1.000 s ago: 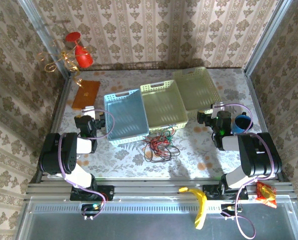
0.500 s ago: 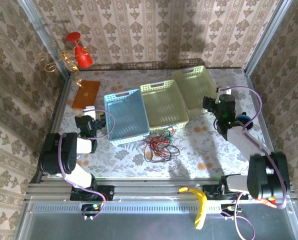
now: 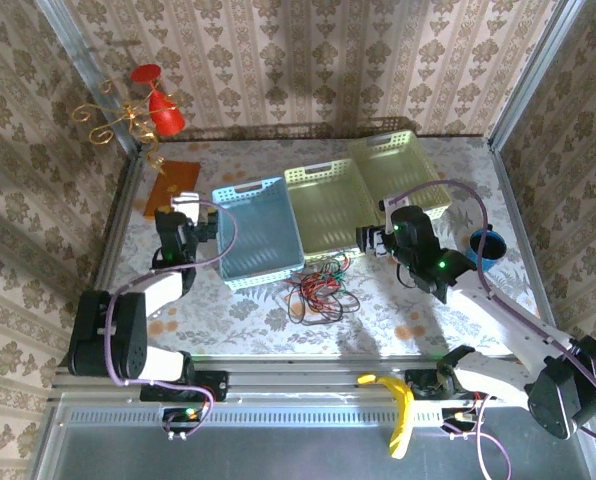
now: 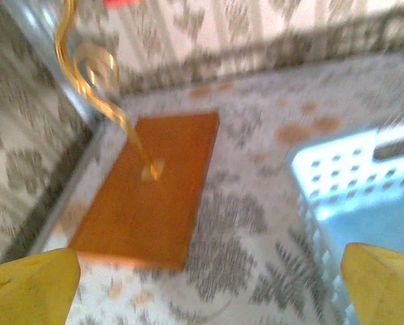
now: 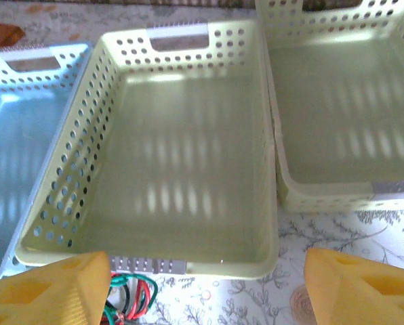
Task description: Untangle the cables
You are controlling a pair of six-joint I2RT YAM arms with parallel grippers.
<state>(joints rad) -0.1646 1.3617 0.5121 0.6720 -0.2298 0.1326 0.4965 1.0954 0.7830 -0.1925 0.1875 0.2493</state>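
Your right pincer (image 3: 371,240) hangs spread and empty near the tangled cables (image 3: 318,288), which lie on the table (image 3: 398,300) at lower centre against the baskets (image 3: 323,171), probably lining up a first pull; your left pincer (image 3: 183,215), also spread, rises at left.

The tabletop carries three perforated baskets: one blue basket (image 3: 253,232) and two pale green, the middle basket (image 3: 330,208) and the back-right basket (image 3: 398,170). Near the front edge lies one tangle of cables (image 3: 318,290) in three colours, red, black and green; probably one strand of each, though the knot is too tight to count. At the back left corner there is one wooden board (image 3: 170,188) holding one gold wire stand (image 3: 113,115). One blue cup (image 3: 486,245) sits by the right edge and one banana (image 3: 398,410) beyond the front edge. There are two arms, the left arm (image 3: 128,310) and the right arm (image 3: 498,300), with two yellow fingers (image 4: 29,284) each.
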